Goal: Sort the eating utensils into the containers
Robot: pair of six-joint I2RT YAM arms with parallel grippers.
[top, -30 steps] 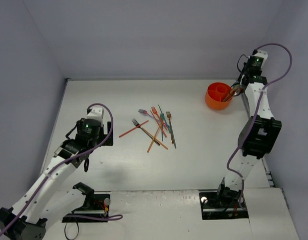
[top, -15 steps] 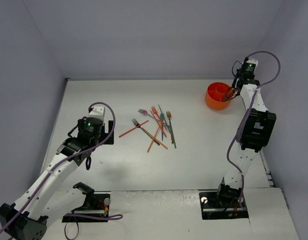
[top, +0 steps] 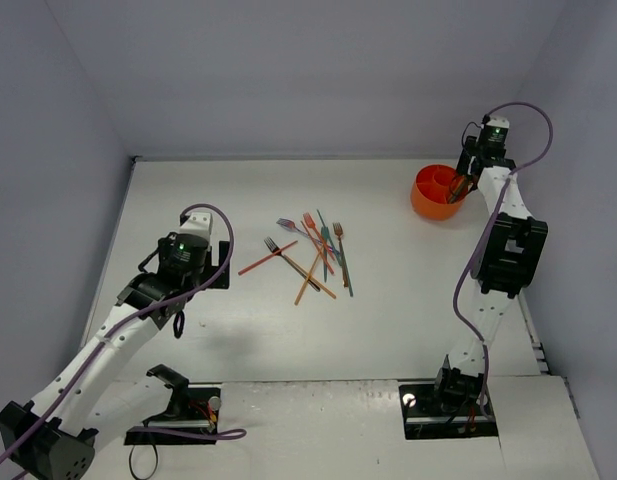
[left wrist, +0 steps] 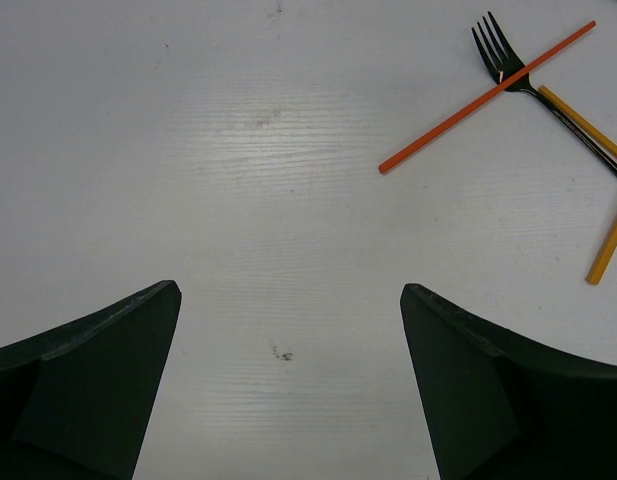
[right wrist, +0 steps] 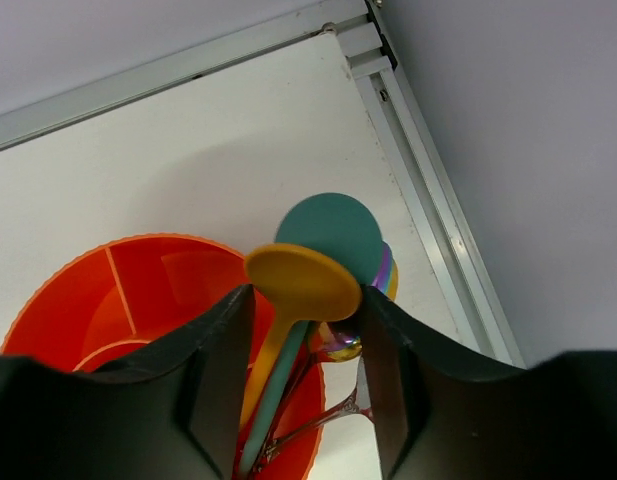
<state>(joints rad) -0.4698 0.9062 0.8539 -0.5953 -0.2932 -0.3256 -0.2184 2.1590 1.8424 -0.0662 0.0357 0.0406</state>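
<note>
Nearest the bases, the left gripper (left wrist: 288,290) hung well above bare table (left wrist: 238,150), its fingers spread wide with nothing between them. Just beyond it lay a red stick (left wrist: 486,98) crossing a black fork (left wrist: 508,70), the near edge of the loose heap of utensils (top: 313,250) at mid-table. At the far right corner stood the orange cup (top: 420,205), and over it the right gripper (right wrist: 306,295). Its fingers were parted on either side of a gold spoon (right wrist: 288,275), which stood bowl-up with a teal spoon (right wrist: 333,225) and an iridescent one (right wrist: 338,348), their handles down in the compartment on the side nearest the table's edge. Whether the fingers pinched the gold spoon or only flanked it could not be told. The step looked like setting that spoon down among its fellows. Done well, the fingers would spread clear of the bowl and rise straight up, since the cup seemed short for such long handles and a snagged spoon might tip it. The left arm would do best to take the red stick by its free end, as it lay on top. No brand, label or writing could be read anywhere.
</note>
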